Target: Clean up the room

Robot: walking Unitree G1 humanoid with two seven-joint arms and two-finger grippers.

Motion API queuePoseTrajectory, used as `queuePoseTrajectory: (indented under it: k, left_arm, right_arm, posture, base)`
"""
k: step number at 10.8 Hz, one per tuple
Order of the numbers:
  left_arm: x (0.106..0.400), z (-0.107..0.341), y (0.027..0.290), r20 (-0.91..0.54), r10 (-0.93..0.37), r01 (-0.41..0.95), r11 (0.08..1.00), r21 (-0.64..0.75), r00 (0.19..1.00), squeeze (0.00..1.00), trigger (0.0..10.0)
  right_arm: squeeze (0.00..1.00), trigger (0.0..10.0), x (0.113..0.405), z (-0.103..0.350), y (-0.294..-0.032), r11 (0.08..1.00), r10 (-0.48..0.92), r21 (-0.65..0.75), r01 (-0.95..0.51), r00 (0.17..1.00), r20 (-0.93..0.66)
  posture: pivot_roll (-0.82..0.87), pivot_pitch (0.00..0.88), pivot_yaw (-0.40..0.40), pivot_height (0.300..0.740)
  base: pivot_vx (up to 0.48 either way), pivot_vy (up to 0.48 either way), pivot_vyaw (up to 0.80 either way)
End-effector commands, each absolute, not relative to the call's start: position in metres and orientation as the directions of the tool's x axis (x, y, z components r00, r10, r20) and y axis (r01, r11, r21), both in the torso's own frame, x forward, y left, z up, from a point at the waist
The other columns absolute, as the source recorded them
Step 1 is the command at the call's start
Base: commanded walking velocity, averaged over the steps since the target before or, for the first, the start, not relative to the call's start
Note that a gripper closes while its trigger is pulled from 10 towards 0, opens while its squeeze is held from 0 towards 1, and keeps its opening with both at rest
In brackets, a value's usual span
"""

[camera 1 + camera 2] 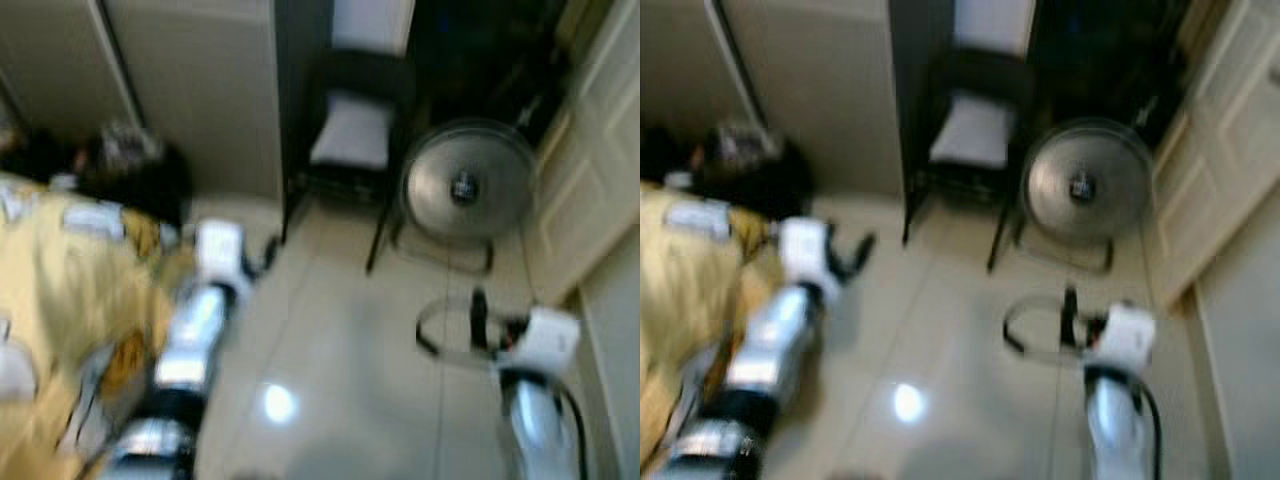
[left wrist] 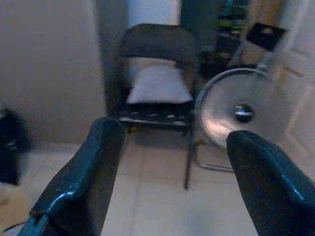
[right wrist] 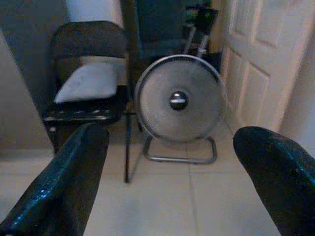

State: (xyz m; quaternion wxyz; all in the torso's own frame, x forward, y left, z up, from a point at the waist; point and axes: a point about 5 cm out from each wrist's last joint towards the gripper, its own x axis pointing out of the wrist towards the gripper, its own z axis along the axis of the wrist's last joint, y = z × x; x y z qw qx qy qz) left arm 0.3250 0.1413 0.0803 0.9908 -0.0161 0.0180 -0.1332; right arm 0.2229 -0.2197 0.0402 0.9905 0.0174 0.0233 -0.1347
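The head views are blurred, and no writing or label can be read anywhere. A pale tiled floor runs from the robot to a beige wall and a white panelled door on the right. At the floor's left edge lies a yellow patterned bedspread, cut off by the frame; its prints are too smeared to make out. At its far end sits a dark heap, hard to identify.

Against the far wall stands a black folding chair with a grey cushion on its seat. Just beside it, toward the door, is a round fan on a metal loop stand, its grille and dark hub sharp in the wrist views, which also show dim clutter behind it that the head views lose in shadow. A thin cable loops out from the right gripper, above the floor in front of the fan.

The left gripper is held above the floor by the bedspread's edge, its fingers spread wide and empty. The right gripper hangs above the floor in front of the fan, fingers likewise wide apart, holding nothing.
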Motion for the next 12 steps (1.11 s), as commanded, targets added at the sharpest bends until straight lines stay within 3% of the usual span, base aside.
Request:
queuePoseTrajectory:
  k: [1, 9, 12]
  left_arm:
    - [0.329, 0.084, 0.146, -0.026, -0.253, 0.253, 0.967, -0.021, 0.967, 0.0, 10.0]
    - [0.325, 0.076, 0.135, -0.053, -0.316, 0.315, 0.949, -0.019, 0.947, 0.0, 10.0]
    - [0.319, 0.076, 0.158, -0.011, -0.217, 0.217, 0.976, -0.035, 0.976, 0.0, 10.0]
  right_arm:
    - [0.0, 10.0, 0.225, 0.047, -0.221, 0.962, -0.273, 0.025, 0.273, 0.962, -0.013]
    - [0.0, 10.0, 0.218, 0.034, -0.224, 0.965, -0.26, -0.011, 0.26, 0.965, -0.043]
    - [0.0, 10.0, 0.222, 0.032, -0.225, 0.981, -0.194, -0.024, 0.193, 0.98, -0.035]
  posture:
    - [-0.08, 0.0, 0.001, 0.74]
    - [-0.11, 0.0, 0.003, 0.74]
    - [-0.1, 0.0, -0.005, 0.74]
  base:
    - [0.48, 0.0, 0.0]
    - [0.48, 0.0, 0.0]
    - [0.48, 0.0, 0.0]
